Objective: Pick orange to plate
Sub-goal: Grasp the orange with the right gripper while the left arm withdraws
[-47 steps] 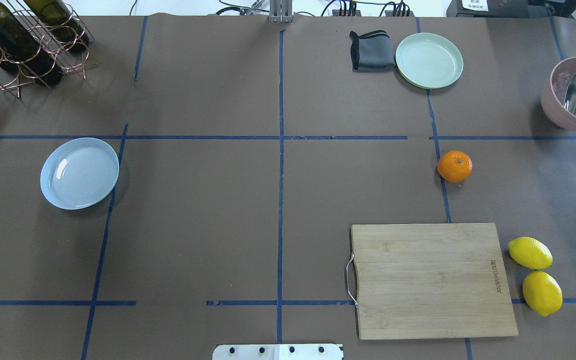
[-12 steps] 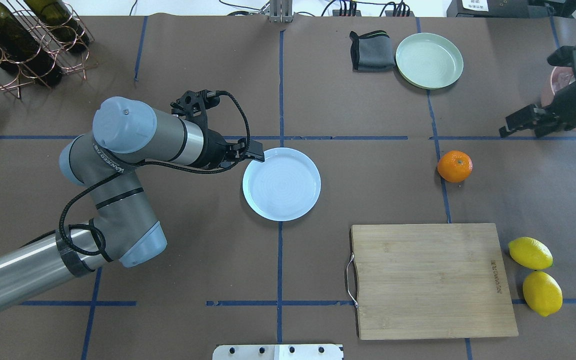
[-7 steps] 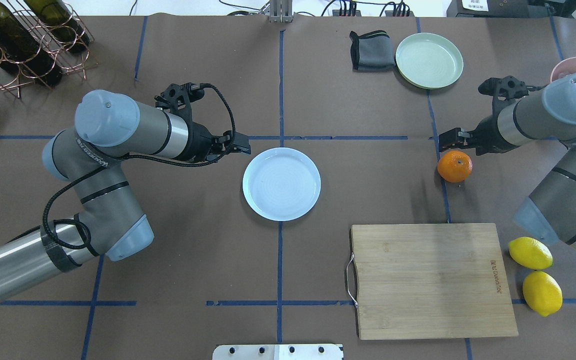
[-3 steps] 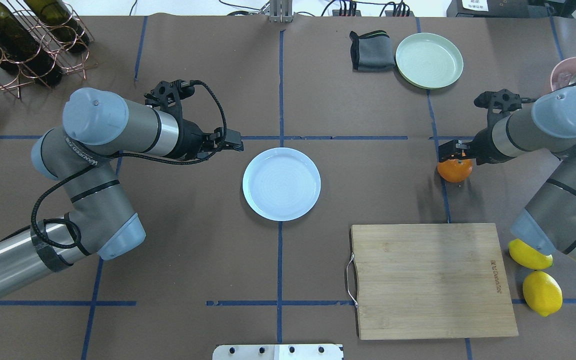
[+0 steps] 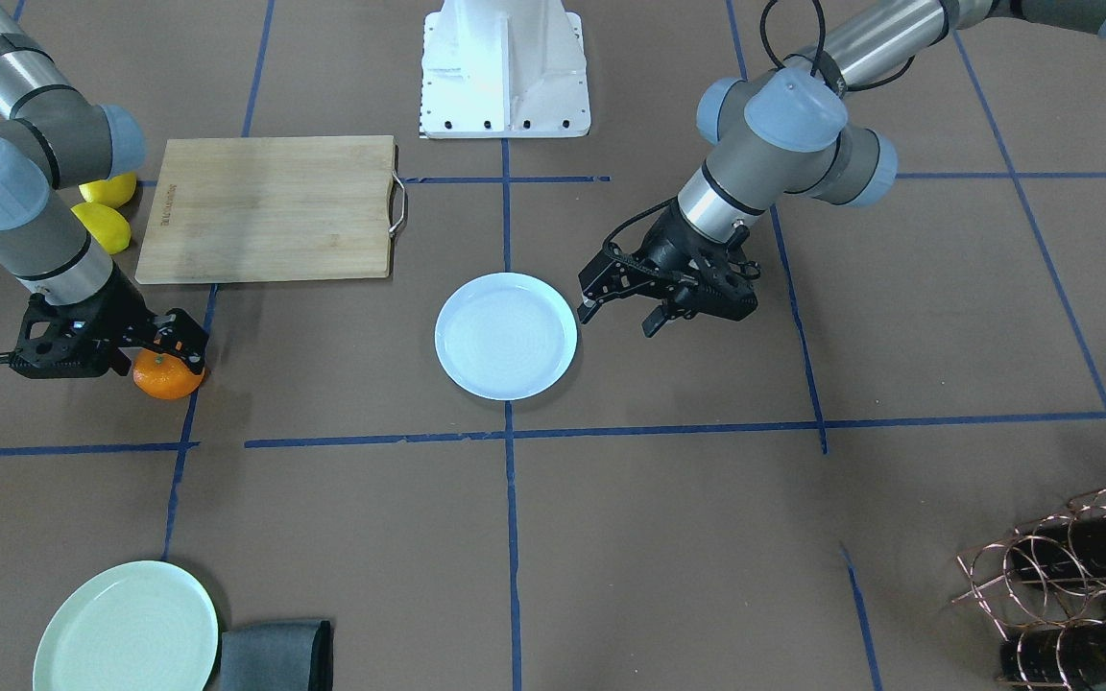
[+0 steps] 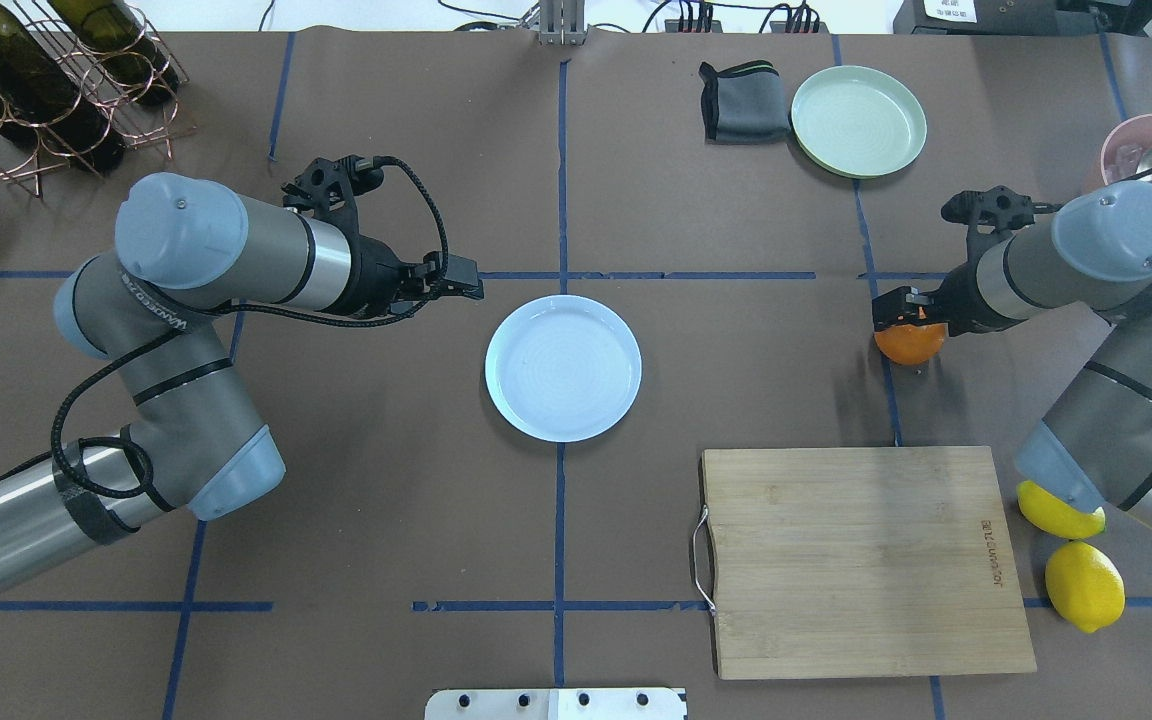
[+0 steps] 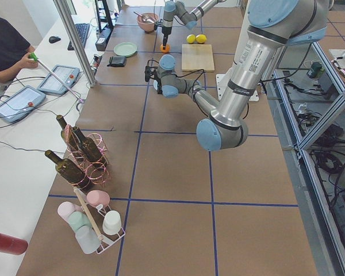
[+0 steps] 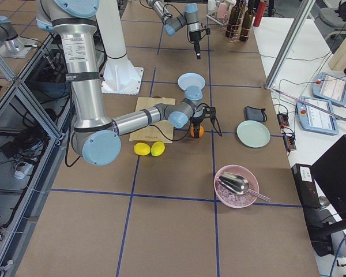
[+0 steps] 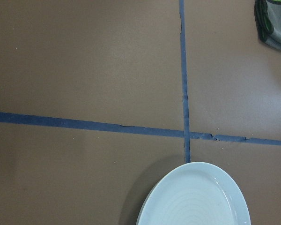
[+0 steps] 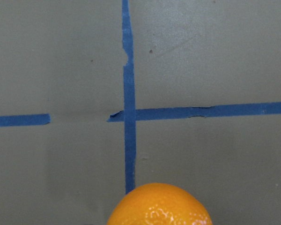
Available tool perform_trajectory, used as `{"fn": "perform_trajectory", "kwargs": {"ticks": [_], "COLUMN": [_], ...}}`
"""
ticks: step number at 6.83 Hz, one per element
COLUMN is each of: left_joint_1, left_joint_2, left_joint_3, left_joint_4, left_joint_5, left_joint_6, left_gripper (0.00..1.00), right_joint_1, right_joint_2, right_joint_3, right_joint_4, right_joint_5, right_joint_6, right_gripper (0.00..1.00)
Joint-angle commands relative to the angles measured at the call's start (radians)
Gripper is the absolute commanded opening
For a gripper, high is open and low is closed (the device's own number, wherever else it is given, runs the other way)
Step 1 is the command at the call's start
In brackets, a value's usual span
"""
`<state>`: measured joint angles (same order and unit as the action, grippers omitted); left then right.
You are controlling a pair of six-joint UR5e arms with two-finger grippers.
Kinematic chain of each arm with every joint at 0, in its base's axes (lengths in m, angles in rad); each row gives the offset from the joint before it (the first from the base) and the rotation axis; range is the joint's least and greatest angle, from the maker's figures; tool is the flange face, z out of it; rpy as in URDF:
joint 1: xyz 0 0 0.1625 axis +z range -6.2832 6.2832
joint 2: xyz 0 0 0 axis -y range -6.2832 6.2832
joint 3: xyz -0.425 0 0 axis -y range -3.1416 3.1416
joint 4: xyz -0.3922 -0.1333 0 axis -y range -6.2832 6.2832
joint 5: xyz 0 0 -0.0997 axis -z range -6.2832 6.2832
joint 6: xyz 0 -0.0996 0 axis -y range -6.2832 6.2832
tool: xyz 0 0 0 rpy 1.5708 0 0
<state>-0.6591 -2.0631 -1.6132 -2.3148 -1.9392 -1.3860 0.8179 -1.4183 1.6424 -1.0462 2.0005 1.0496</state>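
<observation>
The orange rests on the brown table at the right, on a blue tape line; it also fills the bottom edge of the right wrist view. My right gripper has come down over it, open, with a finger on either side; I cannot tell whether the fingers touch it. The pale bluish-white plate lies empty at the table's centre. My left gripper hangs open and empty just left of the plate's rim.
A bamboo cutting board lies near the orange, with two lemons to its right under the right arm's elbow. At the far side sit a mint-green plate, a grey cloth, a pink bowl and a bottle rack.
The left gripper brought the plate from the left to the centre, let it go and backed off leftward. The right arm came in and lowered its gripper over the orange.
</observation>
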Motion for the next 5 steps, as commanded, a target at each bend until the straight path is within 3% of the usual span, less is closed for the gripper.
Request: {"fn": "perform_trajectory", "kwargs": {"ticks": [1,2,3,4,5], "left_joint_1": [-0.005,-0.017,-0.02,-0.033,-0.062], "left_joint_2": [0.062,0.078,0.095,0.142,0.2], "left_joint_3": [-0.065,-0.079,-0.094,-0.143,-0.178], "left_joint_4": [0.0,0.0,0.0,0.0,-0.001], "left_joint_5": [0.0,-0.001,-0.001,-0.001,-0.013], "left_joint_6": [0.004,0.004,0.005,0.005,0.018], "left_gripper": [1.0,1.0,1.0,1.0,1.0], "right_joint_1": [-0.016,-0.019,-0.019,-0.019,-0.017], "right_joint_2": [-0.001,0.002,0.007,0.007,0.01], "right_joint_3": [-0.01,-0.013,-0.013,-0.016,-0.006], "right_joint_4": [0.0,0.0,0.0,0.0,0.0], "right_joint_5": [-0.002,-0.002,-0.003,-0.003,-0.002], "right_joint_6": [0.0,0.0,0.001,0.001,0.001], "right_gripper": [1.0,1.0,0.78,0.32,0.0]}}
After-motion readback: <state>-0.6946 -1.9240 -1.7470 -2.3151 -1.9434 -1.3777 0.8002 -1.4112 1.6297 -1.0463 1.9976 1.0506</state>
